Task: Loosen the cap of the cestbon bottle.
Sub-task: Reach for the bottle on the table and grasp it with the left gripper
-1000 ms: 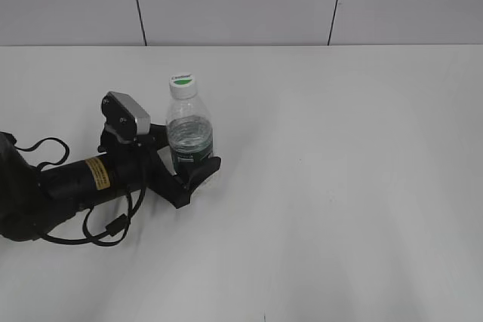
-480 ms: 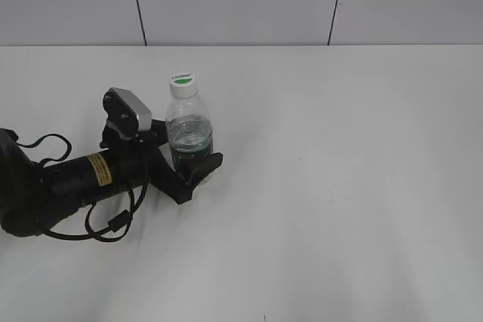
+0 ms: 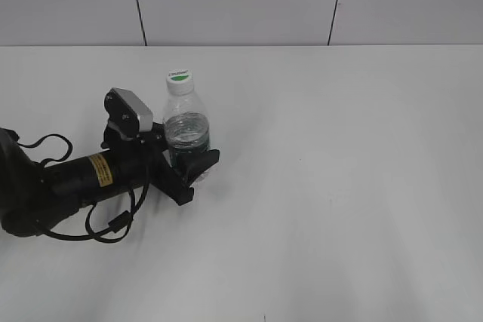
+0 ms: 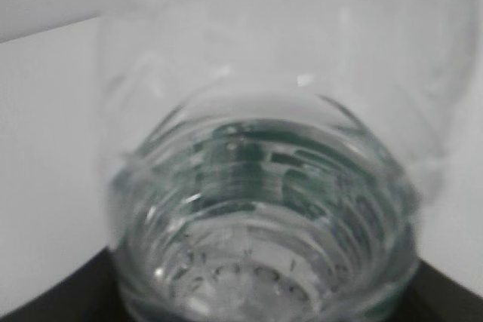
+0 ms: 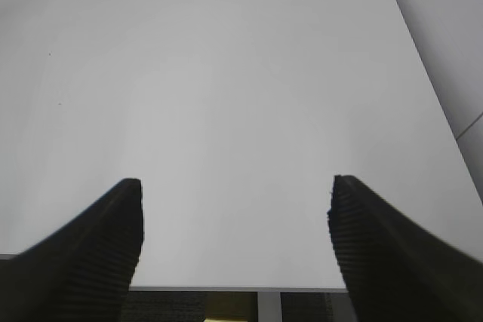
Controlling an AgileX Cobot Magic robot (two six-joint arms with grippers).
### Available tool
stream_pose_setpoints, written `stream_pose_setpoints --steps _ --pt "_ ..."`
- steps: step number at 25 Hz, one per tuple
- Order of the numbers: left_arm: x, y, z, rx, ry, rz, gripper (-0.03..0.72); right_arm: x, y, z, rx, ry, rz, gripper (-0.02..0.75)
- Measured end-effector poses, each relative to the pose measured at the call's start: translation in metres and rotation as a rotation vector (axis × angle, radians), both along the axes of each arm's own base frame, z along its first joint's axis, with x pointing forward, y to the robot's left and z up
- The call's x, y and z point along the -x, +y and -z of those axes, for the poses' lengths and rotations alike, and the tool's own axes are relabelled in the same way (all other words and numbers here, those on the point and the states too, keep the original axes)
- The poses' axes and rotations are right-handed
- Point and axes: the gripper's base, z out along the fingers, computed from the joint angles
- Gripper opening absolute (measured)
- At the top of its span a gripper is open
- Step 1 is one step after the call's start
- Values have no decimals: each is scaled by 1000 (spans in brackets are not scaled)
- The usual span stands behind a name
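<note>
The cestbon bottle [image 3: 186,130] stands left of the table's middle, clear plastic with a dark green label low down and water inside. Its white cap [image 3: 179,81] with a green mark sits on the neck, with nothing touching it. My left gripper [image 3: 190,159] reaches in low from the left, and its black jaws press on the bottle's lower body. The far finger is hidden behind the bottle. In the left wrist view the bottle [image 4: 264,186] fills the picture, blurred. My right gripper [image 5: 235,209] stands open over bare table, with nothing between its fingers; it does not show in the exterior view.
The white table [image 3: 347,186] stretches to the right and front of the bottle. A tiled wall rises behind it. The left arm's black cable [image 3: 106,225] loops on the table. The right wrist view shows a table edge [image 5: 226,288] under the gripper.
The left jaws have narrowed onto the bottle's lower body, and the bottle has shifted slightly to the left with a small lean. The cap has not been touched.
</note>
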Motion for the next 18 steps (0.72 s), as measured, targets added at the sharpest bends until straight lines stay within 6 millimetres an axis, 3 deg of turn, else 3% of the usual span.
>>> stream_pose_setpoints --steps 2,18 --pt "0 0 0 1 -1 1 411 0 0 0 0 0 0 584" --pt "0 0 0 1 0 0 412 0 0 0 0 0 0 584"
